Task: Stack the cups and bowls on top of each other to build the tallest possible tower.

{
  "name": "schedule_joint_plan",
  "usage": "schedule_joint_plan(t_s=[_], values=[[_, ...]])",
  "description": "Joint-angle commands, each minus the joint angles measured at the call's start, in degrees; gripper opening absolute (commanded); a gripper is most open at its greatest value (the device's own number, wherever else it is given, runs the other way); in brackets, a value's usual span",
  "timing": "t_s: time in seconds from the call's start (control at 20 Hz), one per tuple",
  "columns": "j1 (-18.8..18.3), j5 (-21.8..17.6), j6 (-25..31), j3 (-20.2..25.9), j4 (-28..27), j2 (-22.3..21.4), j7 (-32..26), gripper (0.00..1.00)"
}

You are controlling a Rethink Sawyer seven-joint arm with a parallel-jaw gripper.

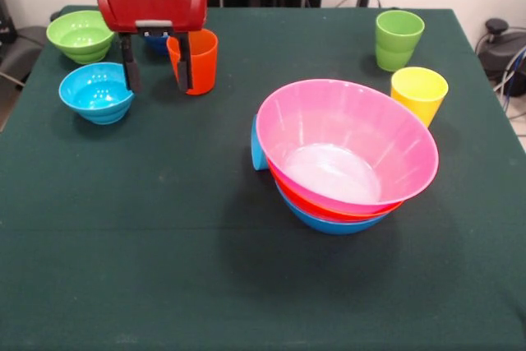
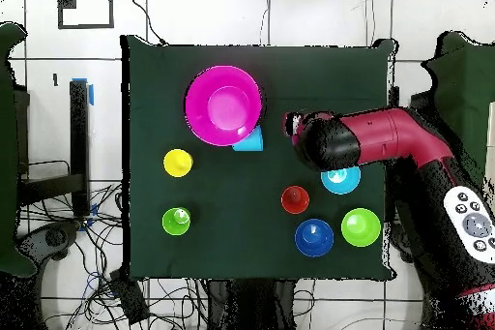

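Note:
The tower (image 1: 345,150) stands right of centre: a wide pink bowl on a red bowl on a blue bowl; from overhead only the pink bowl (image 2: 224,104) shows. A light blue cup (image 1: 257,147) lies against its left side (image 2: 249,140). My gripper (image 1: 156,67) hangs open and empty at the far left, its fingers between the light blue small bowl (image 1: 97,92) and the orange cup (image 1: 200,59). One finger overlaps the cup's left edge in this view. The green small bowl (image 1: 80,34) sits far left. The dark blue bowl (image 2: 314,237) is mostly hidden behind the gripper in the front view.
The green cup (image 1: 399,39) and the yellow cup (image 1: 419,92) stand upright at the far right, also overhead as green (image 2: 176,221) and yellow (image 2: 178,163). My red arm (image 2: 387,142) reaches in over the light blue small bowl (image 2: 340,181). Dark green cloth covers the table (image 1: 123,269).

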Motion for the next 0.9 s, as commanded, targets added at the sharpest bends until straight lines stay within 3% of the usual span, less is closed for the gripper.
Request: schedule_joint_plan(t_s=[0.05, 0.25, 0.4, 0.7, 0.9], values=[[0.10, 6.60, 3.83, -2.00, 1.17, -0.04, -0.97, 1.00], [-2.25, 6.76, 6.43, -0.86, 2.43, -3.09, -9.67, 1.00], [-5.85, 7.84, 6.00, 1.61, 2.69, -1.87, -15.91, 1.00], [-9.03, 9.04, 3.74, 3.65, 4.84, 1.75, -15.93, 1.00], [-6.68, 0.33, -4.76, 4.85, 4.12, -1.64, -17.26, 1.00]])
